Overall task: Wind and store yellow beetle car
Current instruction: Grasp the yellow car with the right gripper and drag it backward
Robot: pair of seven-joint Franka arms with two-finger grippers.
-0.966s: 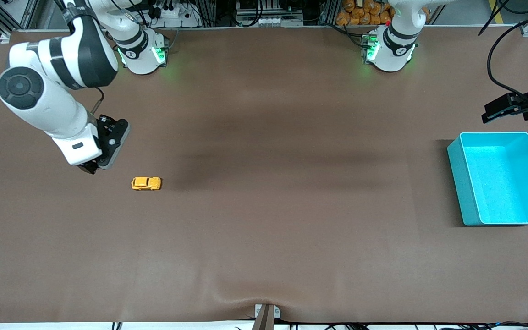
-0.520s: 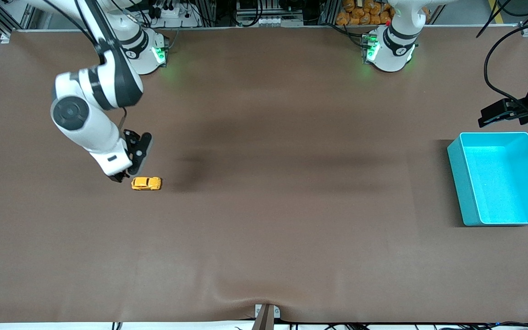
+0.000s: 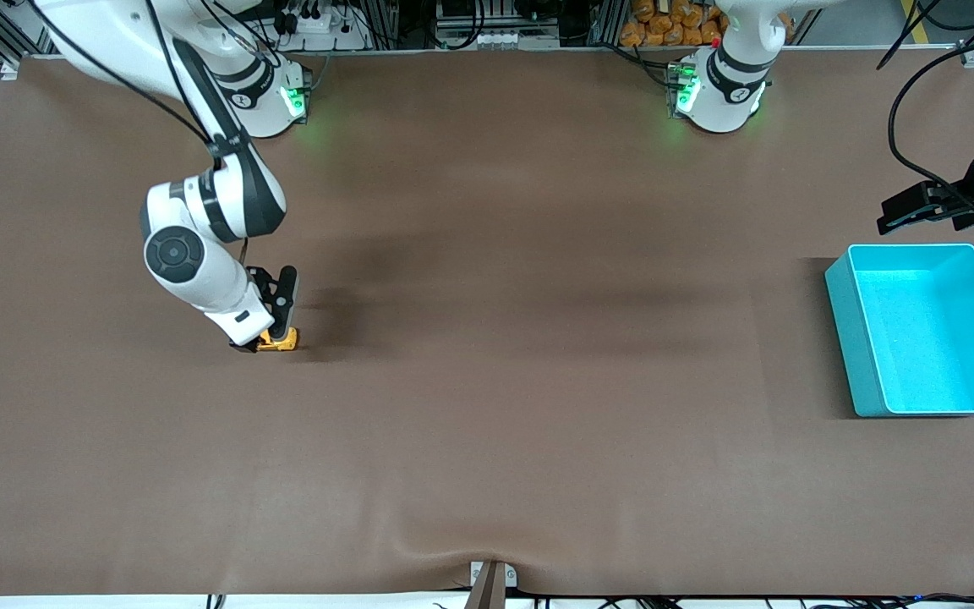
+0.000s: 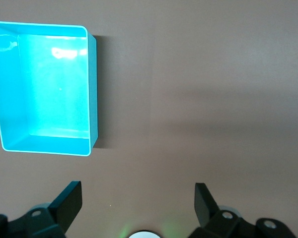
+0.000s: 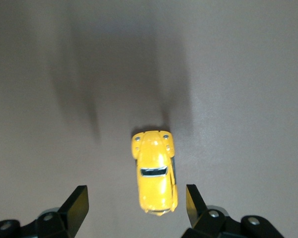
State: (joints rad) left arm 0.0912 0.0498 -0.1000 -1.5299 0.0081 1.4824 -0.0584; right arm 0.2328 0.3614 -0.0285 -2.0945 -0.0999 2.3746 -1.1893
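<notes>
The yellow beetle car [image 3: 281, 340] sits on the brown table toward the right arm's end, partly covered by the right hand in the front view. In the right wrist view the car [image 5: 155, 171] lies on the mat, its rear end between the open fingers, closer to one of them. My right gripper [image 3: 260, 342] [image 5: 137, 205] is open, low over the car, not touching it. My left gripper [image 4: 137, 201] is open and empty, waiting in the air beside the turquoise bin [image 3: 925, 330], which also shows in the left wrist view [image 4: 44, 87].
The turquoise bin is empty and stands at the left arm's end of the table. A small bracket [image 3: 491, 579] sits at the table's near edge. The brown mat [image 3: 538, 338] between car and bin is bare.
My right arm came almost straight down over the car. The left hand drifted slightly. The car has not moved.
</notes>
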